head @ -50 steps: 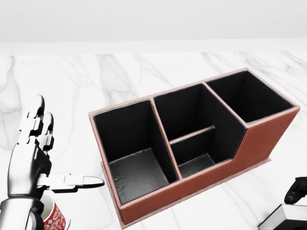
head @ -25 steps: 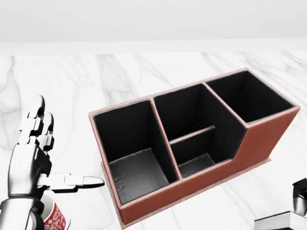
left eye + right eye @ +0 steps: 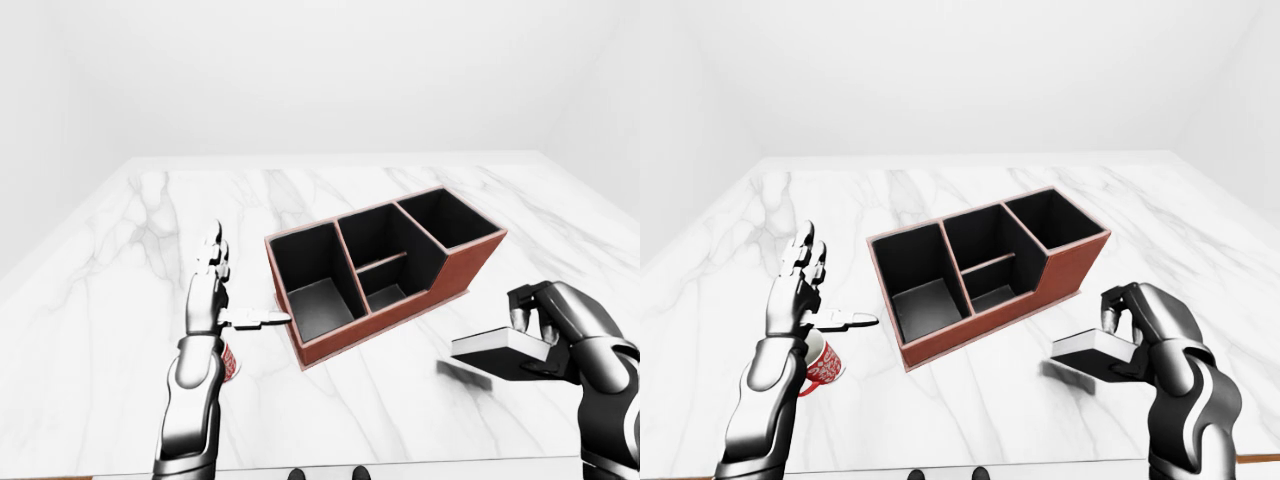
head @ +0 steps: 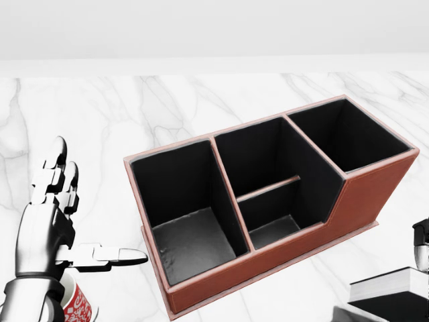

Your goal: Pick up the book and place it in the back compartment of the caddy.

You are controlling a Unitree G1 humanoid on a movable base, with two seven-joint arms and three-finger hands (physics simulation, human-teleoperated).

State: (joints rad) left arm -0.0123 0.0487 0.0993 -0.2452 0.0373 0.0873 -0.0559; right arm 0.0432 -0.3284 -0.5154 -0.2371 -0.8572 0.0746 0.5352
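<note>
So the right hand (image 3: 1155, 335) has its fingers (image 3: 1108, 312) wrapped round the book (image 3: 1092, 348), and the book's now clear of the marble tabletop (image 3: 120, 300); you can see its shadow underneath. A second ago only a corner of it poked into the head view's bottom right, and now it sits higher there, so the lift is done. It hangs near the tabletop's right edge, apart from the red-brown caddy (image 4: 362, 194) in the middle. I'd say next up is carrying it over to the back compartment (image 4: 345, 134). The left hand (image 3: 800, 290) hovers with fingers spread, holding nothing, above a red mug (image 3: 823, 365).
</note>
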